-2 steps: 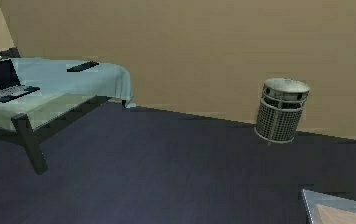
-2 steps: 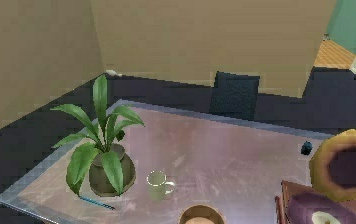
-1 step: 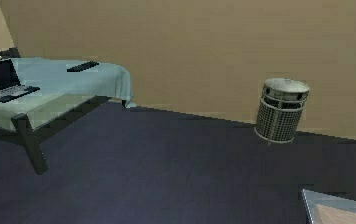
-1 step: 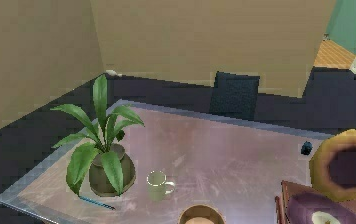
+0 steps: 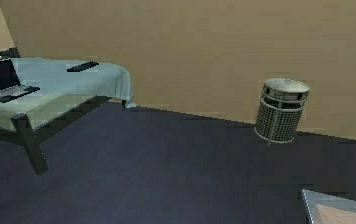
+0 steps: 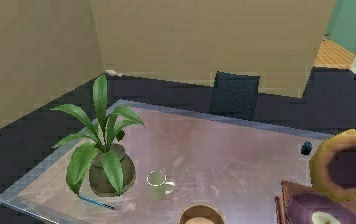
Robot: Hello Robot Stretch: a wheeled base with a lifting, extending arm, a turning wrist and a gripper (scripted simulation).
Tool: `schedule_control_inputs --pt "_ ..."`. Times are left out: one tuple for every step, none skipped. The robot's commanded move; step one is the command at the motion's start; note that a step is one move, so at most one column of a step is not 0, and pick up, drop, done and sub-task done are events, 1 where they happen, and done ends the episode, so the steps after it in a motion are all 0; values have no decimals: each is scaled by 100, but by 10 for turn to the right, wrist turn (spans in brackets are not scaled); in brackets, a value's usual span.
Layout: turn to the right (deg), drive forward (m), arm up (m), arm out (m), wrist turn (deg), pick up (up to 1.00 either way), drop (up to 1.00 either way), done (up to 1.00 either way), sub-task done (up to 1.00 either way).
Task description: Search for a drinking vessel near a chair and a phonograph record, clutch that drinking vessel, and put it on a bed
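Pale, the drinking vessel (image 6: 159,184) stands upright on the bench (image 6: 236,150) just beside the potted plant (image 6: 101,150), probably set within reach of the chair (image 6: 234,95); the tool's state I cannot tell.

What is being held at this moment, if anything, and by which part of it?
That cannot be told from these pictures. The pale mug stands on the table, just right of the potted plant.

bed (image 5: 61,85) pale teal; bin (image 5: 282,110) white, grid-patterned; chair (image 6: 234,95) dark blue; plant (image 6: 98,145) green; table (image 6: 236,150) pinkish-grey; walls (image 5: 206,40) beige
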Motion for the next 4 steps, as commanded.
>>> schedule_control_inputs --pt "0 0 0 24 0 0 0 0 0" --pt "0 0 0 0 450 0 0 0 0" --pt "0 0 0 0 450 0 0 0 0" --pt "0 0 0 0 450 0 0 0 0"
